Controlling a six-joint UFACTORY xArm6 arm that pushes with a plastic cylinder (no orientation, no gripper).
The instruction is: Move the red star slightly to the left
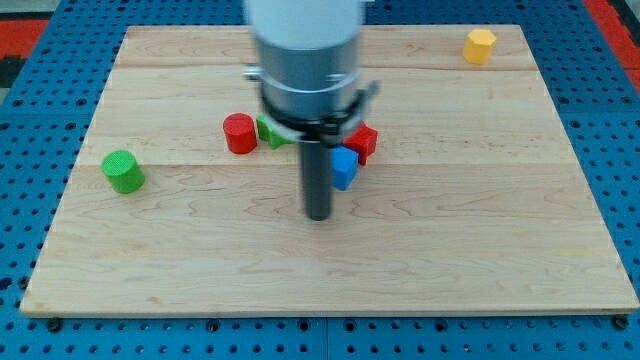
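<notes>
The red star (364, 139) sits near the middle of the wooden tabletop (480, 230), half hidden behind the arm's grey housing (305, 60), with only its right part showing. A blue block (344, 168) lies just below it, apparently touching it, and its shape is hard to make out. My tip (318, 214) rests on the tabletop below and to the left of the blue block, near it, and well short of the star. To push the star leftward the tip would need to be on the star's right side, so I judge the move not yet begun: the approach and the whole push are left.

There are no jaws on this rig, only the rod, so nothing is grasped.

A red cylinder (239, 133) and a green block (271, 131) stand left of the housing, the green one partly covered. A green cylinder (123, 171) is far left, and a yellow block (480, 45) is at the top right. Whether the star touches the green block cannot be told.
</notes>
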